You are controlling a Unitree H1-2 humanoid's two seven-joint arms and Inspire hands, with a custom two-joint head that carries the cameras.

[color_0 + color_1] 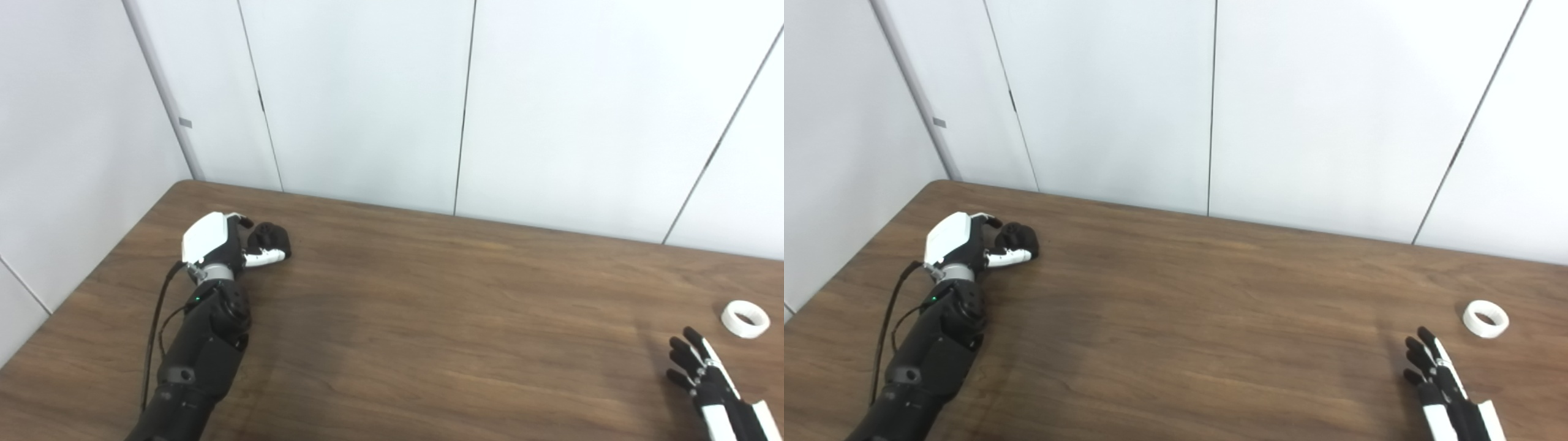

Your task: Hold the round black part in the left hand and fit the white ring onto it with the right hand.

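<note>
Left hand [223,242], far left of the counter [429,318], near the back edge. Fingers curled around the round black part [271,237], thumb lying white along its near side; the part appears to rest on the wood while clasped. White back of the hand faces up and toward the camera. Dark forearm runs from the bottom edge up to it, with a black cable along its outer side and a small green light near the wrist.

Right hand [1436,373], lower right corner, low over the counter. Fingers straight and spread, pointing away from the robot, nothing held. Edge-on view, black fingers with white striping.

White ring [1486,318] lies flat on the counter, beyond the right fingertips and a little to their right, near but apart from them. Hole faces up.

Ring and black part well apart, at opposite ends of the counter. Bare brown wood grain between them. White panelled wall [367,98] behind, meeting a second wall at the left corner.
</note>
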